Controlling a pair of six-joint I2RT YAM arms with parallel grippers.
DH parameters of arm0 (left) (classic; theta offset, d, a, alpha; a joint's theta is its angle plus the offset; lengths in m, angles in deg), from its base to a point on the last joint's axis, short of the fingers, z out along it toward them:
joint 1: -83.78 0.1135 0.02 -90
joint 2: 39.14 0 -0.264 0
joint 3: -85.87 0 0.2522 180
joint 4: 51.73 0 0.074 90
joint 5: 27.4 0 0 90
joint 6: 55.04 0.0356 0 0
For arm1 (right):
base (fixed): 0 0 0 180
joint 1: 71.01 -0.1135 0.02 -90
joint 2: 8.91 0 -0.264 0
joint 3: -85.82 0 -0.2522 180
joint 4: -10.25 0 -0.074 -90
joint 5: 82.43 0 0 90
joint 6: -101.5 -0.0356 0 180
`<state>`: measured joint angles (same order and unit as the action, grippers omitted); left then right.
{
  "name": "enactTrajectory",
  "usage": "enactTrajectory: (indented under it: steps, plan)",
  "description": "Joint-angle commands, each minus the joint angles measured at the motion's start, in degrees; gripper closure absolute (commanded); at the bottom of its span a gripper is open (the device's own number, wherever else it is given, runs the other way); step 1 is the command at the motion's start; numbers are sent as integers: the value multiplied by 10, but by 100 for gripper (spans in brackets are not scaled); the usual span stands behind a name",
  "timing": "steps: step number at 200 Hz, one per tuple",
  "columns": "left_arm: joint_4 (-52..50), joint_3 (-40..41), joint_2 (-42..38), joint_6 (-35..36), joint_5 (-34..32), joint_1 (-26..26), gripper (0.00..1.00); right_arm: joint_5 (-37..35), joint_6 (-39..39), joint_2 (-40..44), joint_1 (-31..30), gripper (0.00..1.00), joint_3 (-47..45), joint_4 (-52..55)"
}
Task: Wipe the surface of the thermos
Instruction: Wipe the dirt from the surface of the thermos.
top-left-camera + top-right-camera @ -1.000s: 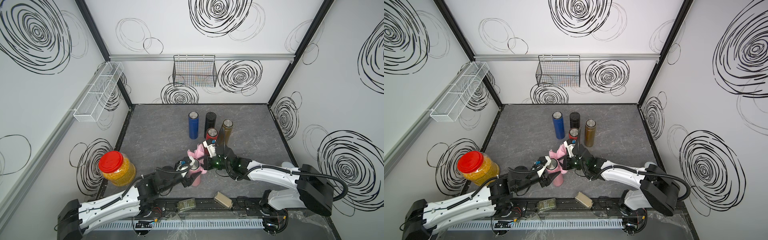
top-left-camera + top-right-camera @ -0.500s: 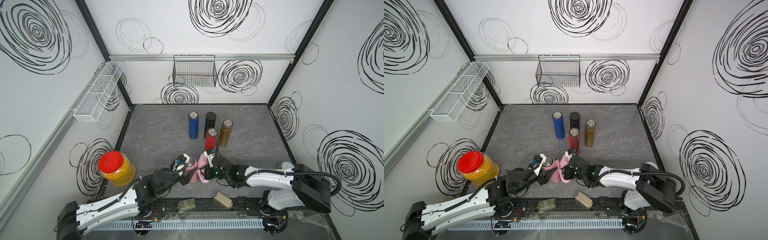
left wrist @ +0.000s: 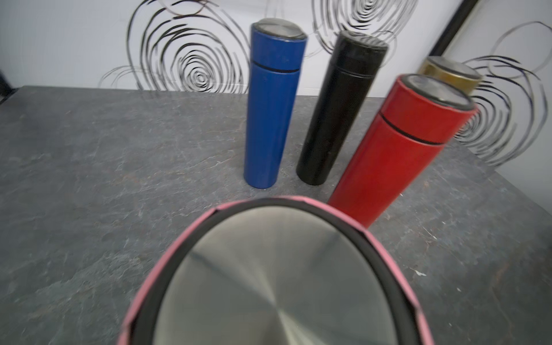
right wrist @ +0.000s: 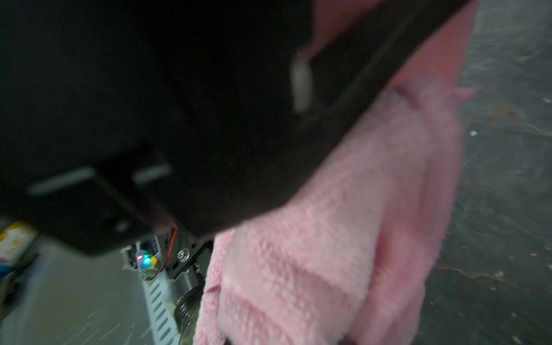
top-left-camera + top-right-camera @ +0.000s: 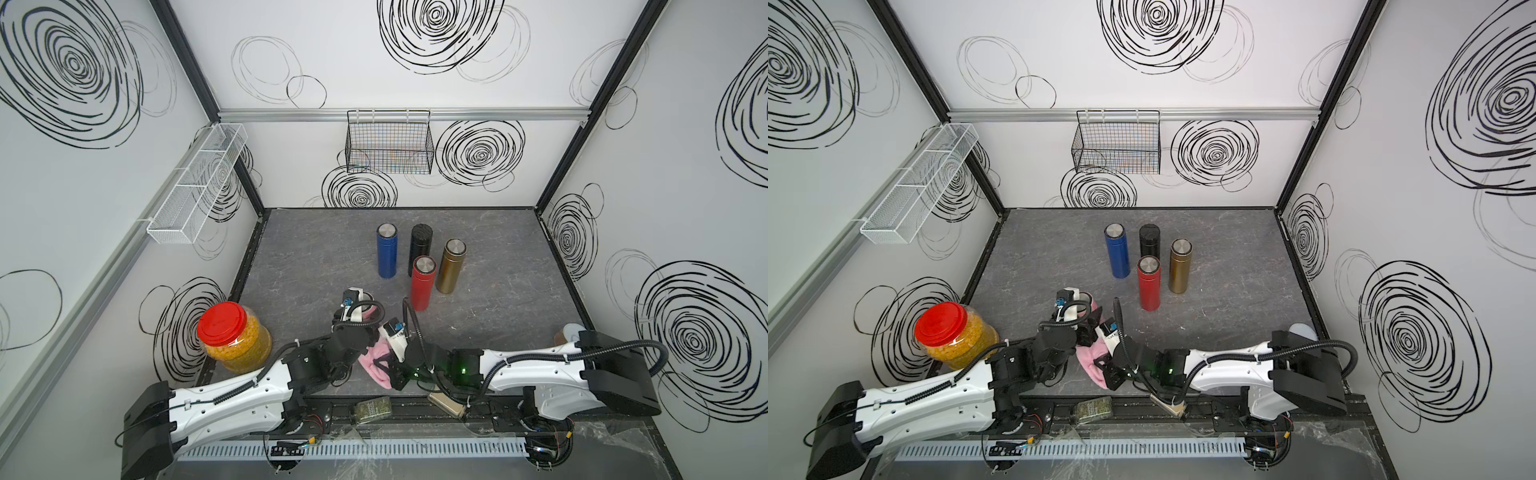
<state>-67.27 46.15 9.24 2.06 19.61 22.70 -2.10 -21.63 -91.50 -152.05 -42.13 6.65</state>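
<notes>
White wall panels [image 5: 353, 62] scrawled with black spiral doodles [image 5: 434, 25] enclosed the cell on three sides in both top views. Black metal posts [image 5: 198, 83] ran down the rear corners, and a silver aluminium rail [image 5: 291, 113] crossed the back wall at upper centre. A black wire basket [image 5: 388, 145] hung from it; a white mesh shelf [image 5: 195, 187] sat at mid-left. The dark grey marbled floor [image 5: 316, 257] filled the lower centre under even light
</notes>
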Motion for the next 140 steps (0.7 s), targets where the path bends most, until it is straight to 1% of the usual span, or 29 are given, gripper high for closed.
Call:
enactTrajectory:
  steps: [1,11,23,49,58,68,97,125,140]
  plan:
    - [-25,-48,0,-112,-64,-6,100,-108,36,-18,-31,100,24,-64]
    - [-31,-50,-3,-122,-64,-7,100,-140,34,-26,-34,100,22,-88]
    - [-26,-48,-8,-131,-61,-7,100,-184,11,-37,-33,100,14,-113]
    - [-36,-50,-13,-157,-56,-7,100,-234,-11,-61,-36,100,-3,-170]
    - [-37,-50,-12,-160,-53,-7,100,-250,-23,-74,-33,100,0,-169]
    - [-43,-51,-11,-171,-53,-7,100,-271,-53,-85,-31,100,6,-151]
    - [-42,-41,-14,-185,-50,-7,100,-267,-104,-110,-22,100,8,-148]
    - [-43,-37,-16,-185,-60,-8,100,-251,-155,-121,-17,100,27,-62]
    - [-41,-37,-15,-178,-65,-7,100,-241,-184,-117,-11,100,36,10]
